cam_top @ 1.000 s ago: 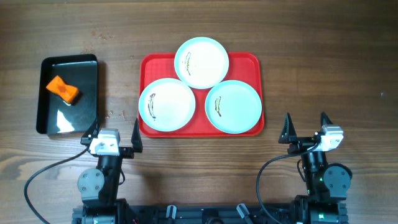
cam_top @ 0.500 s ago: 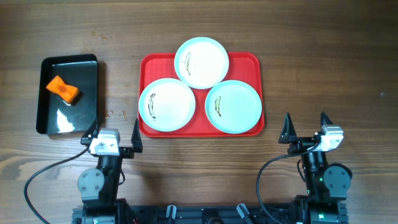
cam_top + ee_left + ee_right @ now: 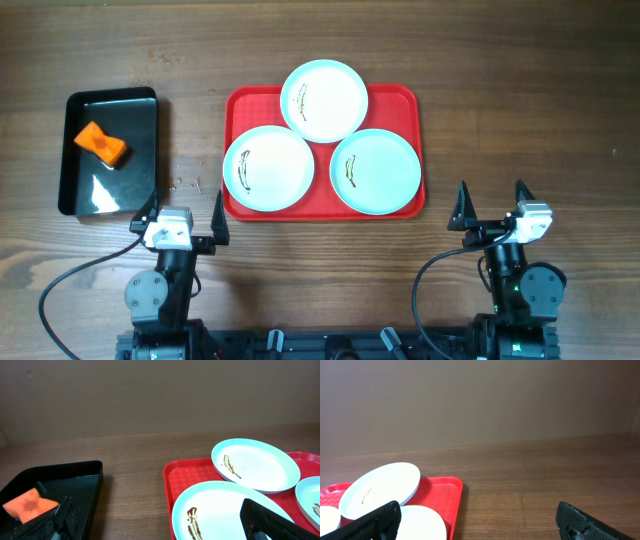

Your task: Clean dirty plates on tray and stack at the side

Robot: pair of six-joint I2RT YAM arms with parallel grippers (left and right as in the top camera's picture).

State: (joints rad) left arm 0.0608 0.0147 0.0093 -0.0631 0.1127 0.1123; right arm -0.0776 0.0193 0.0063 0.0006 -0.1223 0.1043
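Near the table's [image 3: 530, 80] front edge, the left gripper [image 3: 185, 212] and right gripper [image 3: 492, 205] gape wide, holding nothing. Beyond them, mid-table, the red tray [image 3: 237, 102] lies with its long axis left-right. It carries three smeared plates [image 3: 268, 168]: two near, one overhanging its far rim.

Item count, as inspected.

Worktop [image 3: 520, 80]: one.
Plates [image 3: 268, 168]: three in total. Plates showing sauce smears: three of three.
Red tray [image 3: 238, 105]: one.
Black tray [image 3: 100, 195]: one.
Orange block [image 3: 102, 143]: one.
Robot arms: two, namely the left arm [image 3: 160, 285] and the right arm [image 3: 515, 280].
Fingers [image 3: 219, 210]: four, two to each arm.
Cables [image 3: 60, 285] trailing from the wrist cameras: two, one per arm.
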